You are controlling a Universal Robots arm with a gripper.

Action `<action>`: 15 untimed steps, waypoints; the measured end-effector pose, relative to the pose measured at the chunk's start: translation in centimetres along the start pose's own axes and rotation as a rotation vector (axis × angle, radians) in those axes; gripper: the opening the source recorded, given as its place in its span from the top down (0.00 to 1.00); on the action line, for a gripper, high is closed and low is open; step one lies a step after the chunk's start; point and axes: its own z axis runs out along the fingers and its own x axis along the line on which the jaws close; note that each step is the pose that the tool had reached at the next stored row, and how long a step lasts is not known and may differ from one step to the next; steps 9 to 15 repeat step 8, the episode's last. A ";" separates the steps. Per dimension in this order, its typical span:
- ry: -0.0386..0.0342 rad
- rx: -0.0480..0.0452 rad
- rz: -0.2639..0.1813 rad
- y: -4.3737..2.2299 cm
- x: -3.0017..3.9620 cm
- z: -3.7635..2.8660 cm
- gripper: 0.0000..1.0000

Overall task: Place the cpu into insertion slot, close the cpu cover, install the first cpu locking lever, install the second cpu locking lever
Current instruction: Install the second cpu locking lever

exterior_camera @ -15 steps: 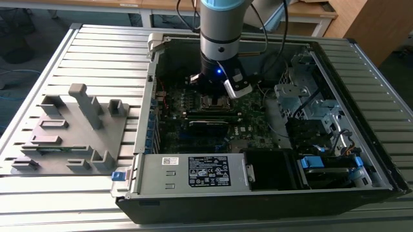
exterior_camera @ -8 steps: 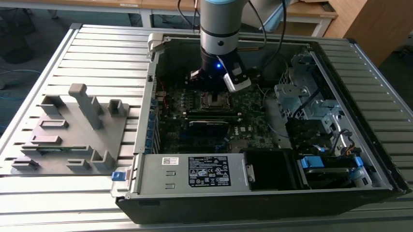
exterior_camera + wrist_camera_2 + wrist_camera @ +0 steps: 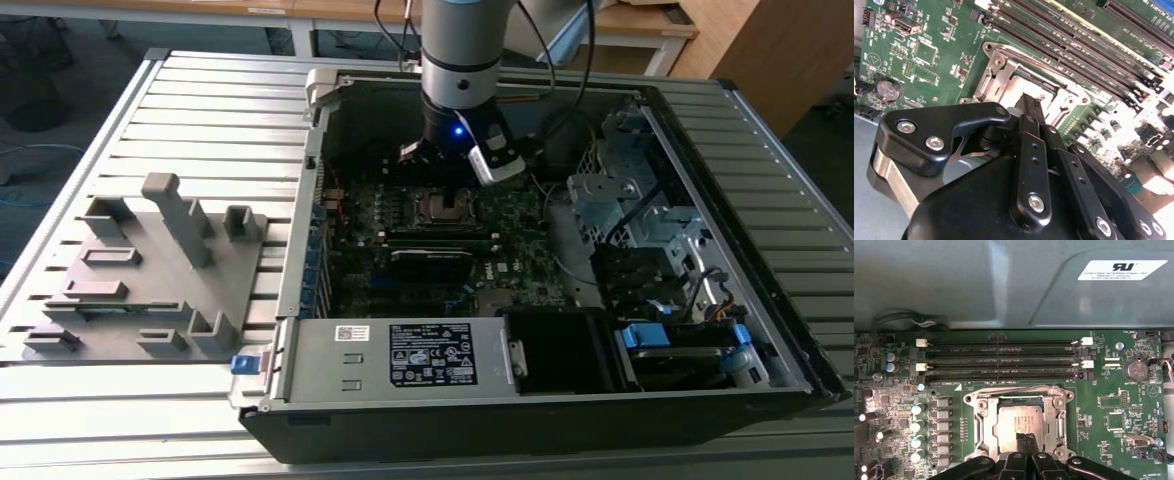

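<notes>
The cpu (image 3: 1016,421), a dull silver square, lies in the insertion slot (image 3: 447,207) on the green board. The cpu cover (image 3: 985,425), a silvery frame with a square window, lies flat around it; in the second wrist view the cover (image 3: 999,70) also looks down over the cpu (image 3: 1021,86). My gripper (image 3: 1025,436) is shut, its two black fingertips pressed together with nothing between them, right over the near edge of the cpu. In the second wrist view the gripper (image 3: 1029,97) points down at the socket. In the exterior view the gripper (image 3: 434,170) hangs inside the open case just behind the socket.
Long black memory slots (image 3: 999,362) run beside the socket, with a row of capacitors (image 3: 918,425) and a coin battery (image 3: 1135,369) on either side. The grey case wall (image 3: 1004,280) stands close behind. A power supply (image 3: 400,355) and a drive cage (image 3: 627,200) crowd the case. A grey fixture block (image 3: 134,270) sits on the exterior view's left.
</notes>
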 end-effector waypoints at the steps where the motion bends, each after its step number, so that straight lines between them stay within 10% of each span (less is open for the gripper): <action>1: 0.0000 0.0013 0.000 0.00 -0.01 0.00 0.90; 15: 0.0000 0.0018 0.000 0.00 -0.01 0.00 0.90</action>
